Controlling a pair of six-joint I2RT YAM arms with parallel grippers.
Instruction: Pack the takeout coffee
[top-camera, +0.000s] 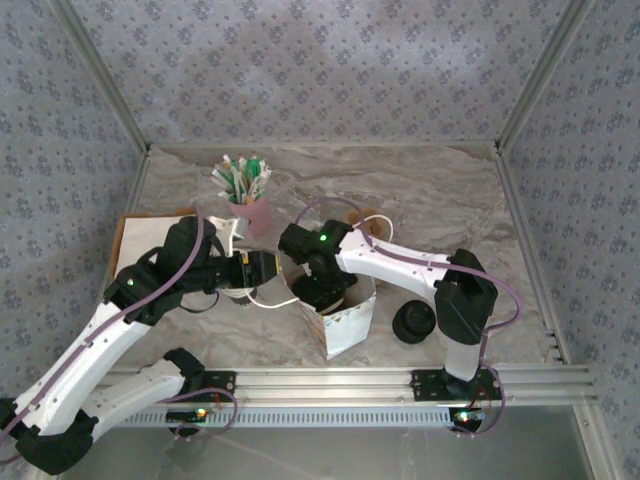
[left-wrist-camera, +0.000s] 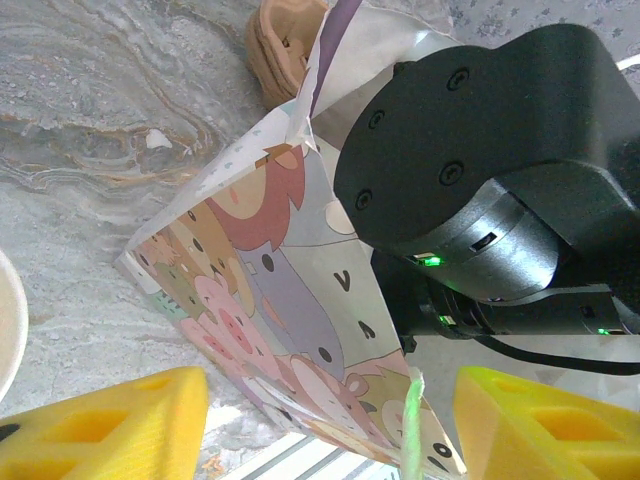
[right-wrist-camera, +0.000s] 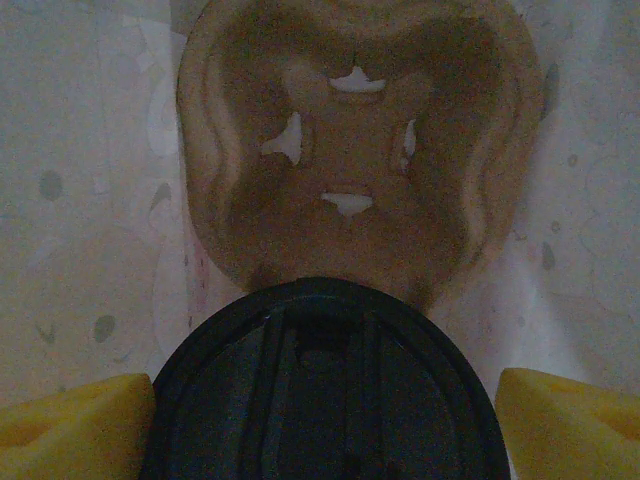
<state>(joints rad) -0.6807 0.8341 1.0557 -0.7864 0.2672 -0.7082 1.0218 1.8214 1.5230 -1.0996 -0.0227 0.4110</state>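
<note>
Right end effector (right-wrist-camera: 325, 425) is down inside the paper bag (top-camera: 352, 322). The black-lidded takeout coffee (right-wrist-camera: 325, 395) sits right between its pads, with the brown pulp carrier (right-wrist-camera: 350, 230) deeper in the bag. Gripping or just flanking, can't tell. Left end effector (left-wrist-camera: 330, 425) stands apart at the bag's rim.

The table (top-camera: 440, 200) is showing a marbled top, smooth and faintly glossy. The paper bag (left-wrist-camera: 260, 290) is looking matt and creased. The brown tray (right-wrist-camera: 350, 150) is reading as rough moulded pulp. The black lid (right-wrist-camera: 320, 390) is looking like smooth plastic with a dull sheen. On the left gripper (left-wrist-camera: 330, 425), the pads (left-wrist-camera: 110, 425) are looking like matt yellow foam.
</note>
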